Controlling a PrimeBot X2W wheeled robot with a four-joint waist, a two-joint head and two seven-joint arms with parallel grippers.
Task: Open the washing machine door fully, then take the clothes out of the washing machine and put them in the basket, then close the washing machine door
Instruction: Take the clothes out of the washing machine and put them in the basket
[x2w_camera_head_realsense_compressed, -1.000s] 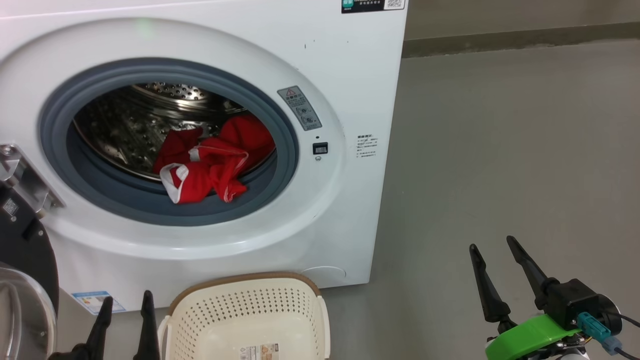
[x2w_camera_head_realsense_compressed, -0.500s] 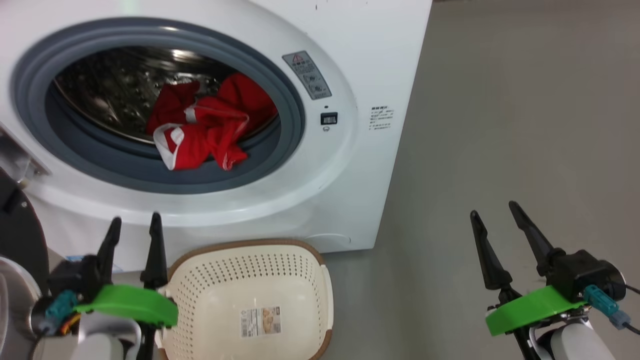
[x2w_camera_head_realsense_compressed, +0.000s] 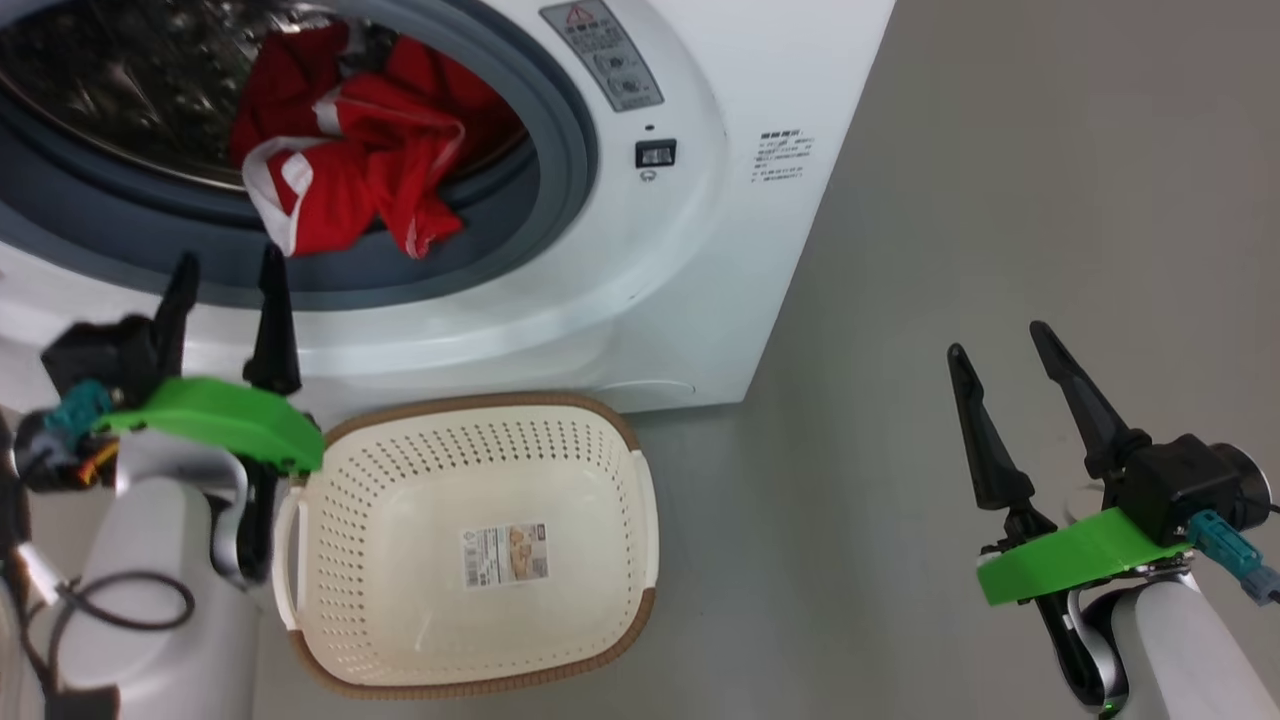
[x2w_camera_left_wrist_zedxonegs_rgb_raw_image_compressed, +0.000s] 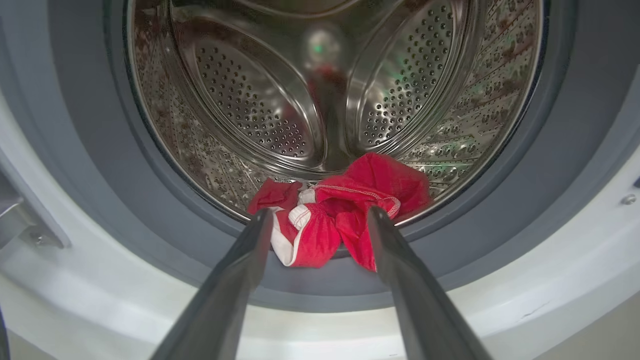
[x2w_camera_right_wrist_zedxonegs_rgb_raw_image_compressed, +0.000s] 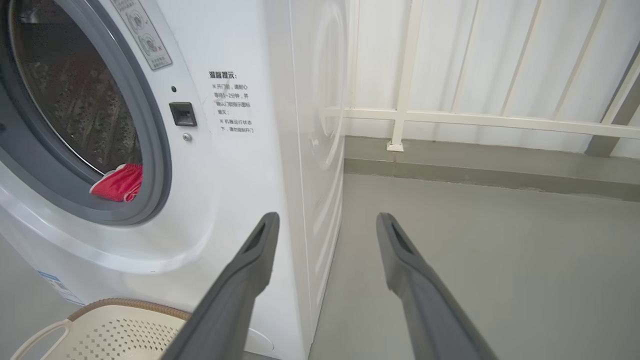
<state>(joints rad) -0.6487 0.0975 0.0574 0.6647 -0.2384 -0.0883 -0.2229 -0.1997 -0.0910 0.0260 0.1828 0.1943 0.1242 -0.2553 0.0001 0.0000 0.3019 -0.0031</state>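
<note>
The washing machine (x2w_camera_head_realsense_compressed: 690, 250) stands open, and its door is out of view. Red clothes (x2w_camera_head_realsense_compressed: 340, 150) with white trim lie at the drum's front lip, partly over the grey ring (x2w_camera_head_realsense_compressed: 560, 150). My left gripper (x2w_camera_head_realsense_compressed: 228, 262) is open just below the ring, a little short of the clothes. In the left wrist view, the left gripper (x2w_camera_left_wrist_zedxonegs_rgb_raw_image_compressed: 320, 212) frames the clothes (x2w_camera_left_wrist_zedxonegs_rgb_raw_image_compressed: 370, 185) from in front. The cream basket (x2w_camera_head_realsense_compressed: 480, 405) sits on the floor before the machine, holding nothing. My right gripper (x2w_camera_head_realsense_compressed: 998, 340) hangs open over bare floor at the right, holding nothing.
A metal hinge bracket (x2w_camera_left_wrist_zedxonegs_rgb_raw_image_compressed: 20, 225) juts from the left of the opening. In the right wrist view, the right gripper (x2w_camera_right_wrist_zedxonegs_rgb_raw_image_compressed: 326, 217) points past the machine's corner (x2w_camera_right_wrist_zedxonegs_rgb_raw_image_compressed: 300, 165) toward a white railing (x2w_camera_right_wrist_zedxonegs_rgb_raw_image_compressed: 450, 117) and wall. The grey floor (x2w_camera_head_realsense_compressed: 1000, 200) stretches right of the machine.
The head camera has tilted down, shifting the whole picture. My left gripper has moved forward from beside the basket to the drum opening's lower rim. The right gripper has moved a shorter way.
</note>
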